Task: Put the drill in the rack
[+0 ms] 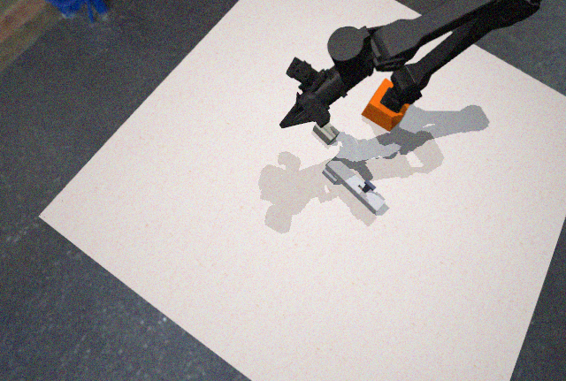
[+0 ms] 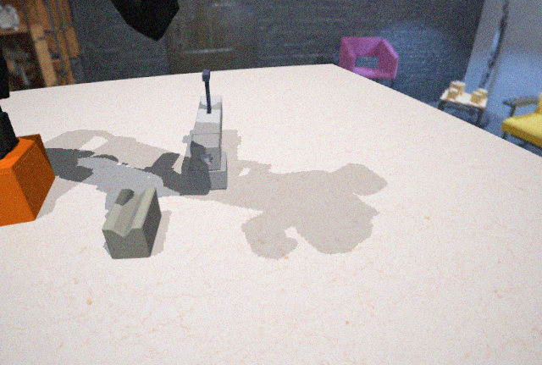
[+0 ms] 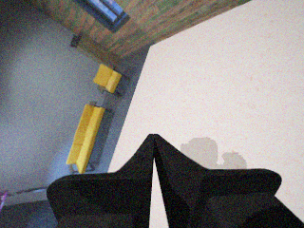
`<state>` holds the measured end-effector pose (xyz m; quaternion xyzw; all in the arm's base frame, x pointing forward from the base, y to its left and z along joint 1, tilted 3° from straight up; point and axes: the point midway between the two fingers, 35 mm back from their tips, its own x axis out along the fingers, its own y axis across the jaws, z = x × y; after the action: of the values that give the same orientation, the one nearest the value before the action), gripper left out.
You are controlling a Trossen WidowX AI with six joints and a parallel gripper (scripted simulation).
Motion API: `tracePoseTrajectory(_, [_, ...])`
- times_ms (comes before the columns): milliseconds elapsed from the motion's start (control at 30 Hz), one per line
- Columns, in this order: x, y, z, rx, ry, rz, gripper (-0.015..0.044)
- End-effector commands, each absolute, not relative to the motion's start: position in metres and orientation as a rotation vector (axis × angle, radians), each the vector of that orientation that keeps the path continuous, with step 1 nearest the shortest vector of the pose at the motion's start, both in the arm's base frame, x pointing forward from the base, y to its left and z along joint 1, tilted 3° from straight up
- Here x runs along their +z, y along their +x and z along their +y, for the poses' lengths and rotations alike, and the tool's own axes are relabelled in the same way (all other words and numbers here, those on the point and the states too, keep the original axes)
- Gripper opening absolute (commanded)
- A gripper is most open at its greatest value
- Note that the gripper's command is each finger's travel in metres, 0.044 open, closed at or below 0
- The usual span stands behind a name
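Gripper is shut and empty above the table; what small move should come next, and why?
Probably carry the shut gripper over the pale grey block fixture and lower its tips toward the key. The thin dark drill stands upright in the fixture, the grey notched rack holds nothing, and the fingers meet, suited to pressing.

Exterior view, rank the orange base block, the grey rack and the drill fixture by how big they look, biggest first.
1. Drill fixture, counting its upright dark drill.
2. Orange base block, though the frame edge cuts it off and it sits nearer the camera, so its place is unsure.
3. Grey rack.
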<state>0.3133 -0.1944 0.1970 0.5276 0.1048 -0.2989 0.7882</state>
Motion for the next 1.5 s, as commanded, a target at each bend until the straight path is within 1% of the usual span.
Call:
tracePoseTrajectory(0, [0.165, 0.341, -0.130, -0.560, 0.971, 0.613, 0.0000])
tracePoseTrajectory(233, [0.130, 0.339, -0.041, -0.395, 0.674, 1.083, 0.0000])
tracePoseTrajectory(500, [0.114, 0.299, 0.044, -0.146, 0.232, 1.536, 0.0000])
tracePoseTrajectory(1467, [0.097, 0.299, 0.048, -0.140, 0.220, 1.545, 0.0000])
